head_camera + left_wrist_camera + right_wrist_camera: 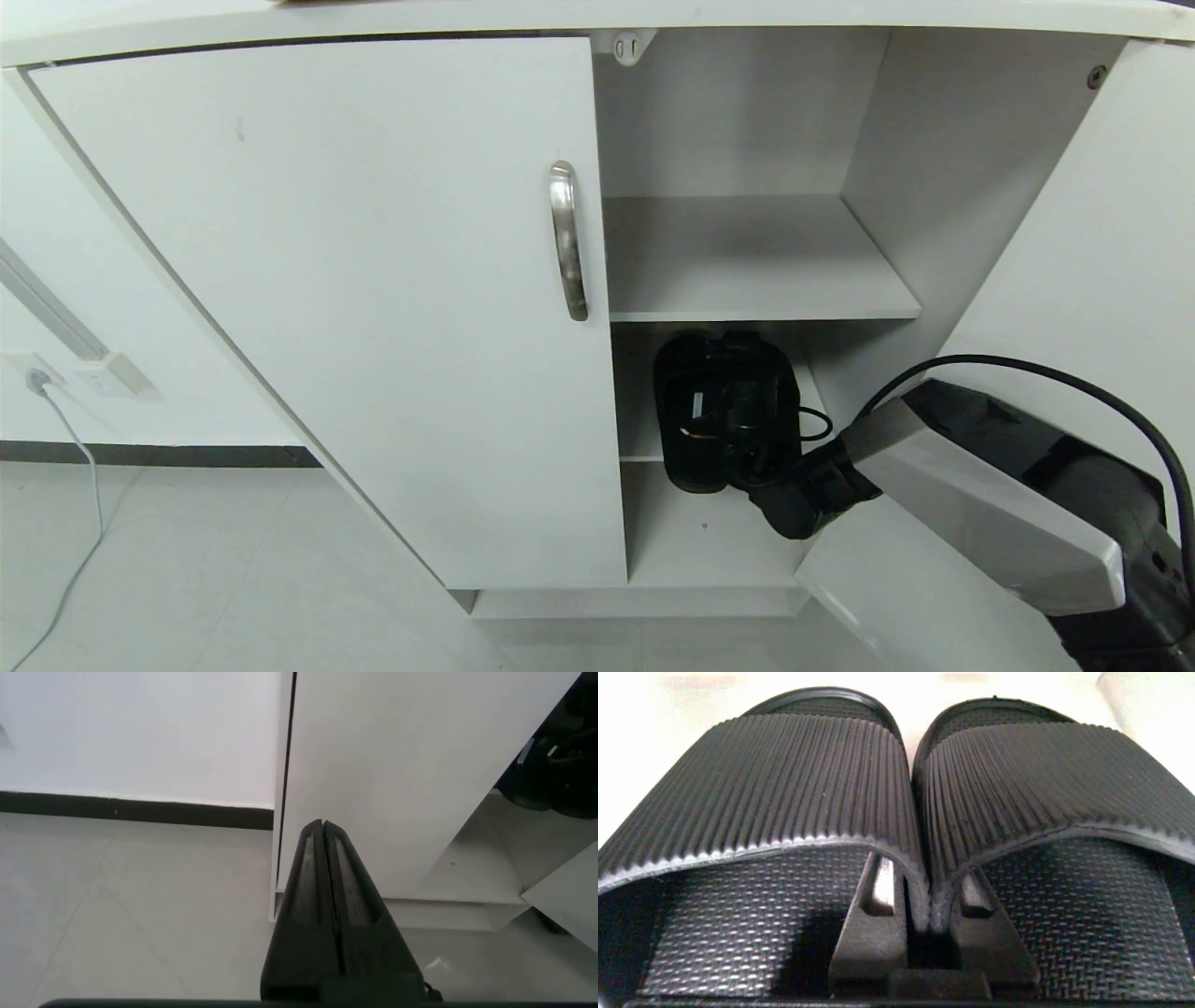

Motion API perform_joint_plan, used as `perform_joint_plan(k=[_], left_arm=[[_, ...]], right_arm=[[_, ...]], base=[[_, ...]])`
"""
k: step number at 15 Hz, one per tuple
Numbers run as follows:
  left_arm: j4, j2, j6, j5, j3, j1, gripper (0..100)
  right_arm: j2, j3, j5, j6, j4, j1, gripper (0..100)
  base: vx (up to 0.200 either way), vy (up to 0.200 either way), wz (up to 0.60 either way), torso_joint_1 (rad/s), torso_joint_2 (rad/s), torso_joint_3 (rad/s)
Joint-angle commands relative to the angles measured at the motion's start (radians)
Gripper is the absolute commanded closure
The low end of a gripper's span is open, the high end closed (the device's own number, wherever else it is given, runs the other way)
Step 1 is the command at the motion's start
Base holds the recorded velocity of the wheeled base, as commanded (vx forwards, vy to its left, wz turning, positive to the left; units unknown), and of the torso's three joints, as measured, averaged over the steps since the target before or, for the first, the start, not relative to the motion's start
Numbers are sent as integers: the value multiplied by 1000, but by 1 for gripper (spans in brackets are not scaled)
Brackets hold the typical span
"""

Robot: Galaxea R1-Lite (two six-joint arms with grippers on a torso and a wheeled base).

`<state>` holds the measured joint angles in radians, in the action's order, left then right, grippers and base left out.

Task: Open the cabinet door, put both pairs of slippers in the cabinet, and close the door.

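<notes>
Risk: the right jaws are clamping only the two adjoining strap edges of the black slippers (721,411), which is a thin pinch. A knock against the front edge of the upper shelf (747,308) could be twisting one slipper free. The cable (1027,366) is looping beside the open door (1102,243) and might be snagging there on withdrawal.

The pair is sitting inside the cabinet (934,168), in the lower compartment, by the inner edge of the closed door (327,308). Whether it is resting on anything, cannot tell.

The right arm (971,495) is stretching in low from the open side. The left jaws are pressed together, pointing at the floor (112,905) off the cabinet's lower corner.
</notes>
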<state>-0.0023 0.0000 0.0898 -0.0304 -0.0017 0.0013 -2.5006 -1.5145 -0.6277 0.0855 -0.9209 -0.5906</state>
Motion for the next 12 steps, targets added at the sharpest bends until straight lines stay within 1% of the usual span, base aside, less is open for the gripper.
perform_joint_plan(k=[1,5,11,12], left_arm=[[-1,2,1,0,0,0,100],[-1,2,1,0,0,0,100],[-1,2,1,0,0,0,100],[-1,2,1,0,0,0,100]], right_arm=[[-14,-27,9,-13,0,6,100],[-32,-66,22,-38,2,12,100],[-40,-102,37,-38,33,14,100],[-40,-102,39,-38,40,14,0]], base=[[0,0,0,0,0,0],[0,0,0,0,0,0],[0,0,0,0,0,0],[0,0,0,0,0,0]])
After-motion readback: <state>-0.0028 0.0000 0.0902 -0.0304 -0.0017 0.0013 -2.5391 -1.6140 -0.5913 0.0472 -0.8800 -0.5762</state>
